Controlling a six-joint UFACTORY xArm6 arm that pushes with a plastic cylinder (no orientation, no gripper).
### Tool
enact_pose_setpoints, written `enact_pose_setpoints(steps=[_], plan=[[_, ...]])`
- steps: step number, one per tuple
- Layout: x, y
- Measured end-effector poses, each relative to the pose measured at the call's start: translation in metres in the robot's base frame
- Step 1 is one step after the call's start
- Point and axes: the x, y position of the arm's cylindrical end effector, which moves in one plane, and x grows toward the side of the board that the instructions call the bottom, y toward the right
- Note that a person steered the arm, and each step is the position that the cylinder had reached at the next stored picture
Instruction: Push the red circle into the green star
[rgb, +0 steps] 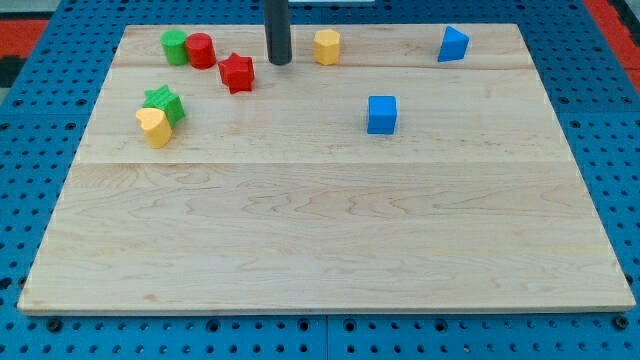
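The red circle (201, 50) stands near the board's top left, touching a green round block (175, 46) on its left. The green star (163, 104) lies lower left of it, touching a yellow heart (154, 126) just below. A red star (237, 73) sits to the right of the red circle. My tip (279, 61) is at the view's top, right of the red star and the red circle, not touching any block.
A yellow hexagon (327, 46) sits just right of my tip. A blue cube (382, 114) lies near the board's middle right. A blue triangle (453, 44) is at the top right. The wooden board (330, 230) rests on a blue pegboard.
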Motion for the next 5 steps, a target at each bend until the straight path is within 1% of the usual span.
enact_pose_setpoints(steps=[1, 2, 3, 4, 5], plan=[[-0.028, -0.031], [-0.036, -0.072], [-0.018, -0.086], [0.016, -0.1], [0.017, -0.116]])
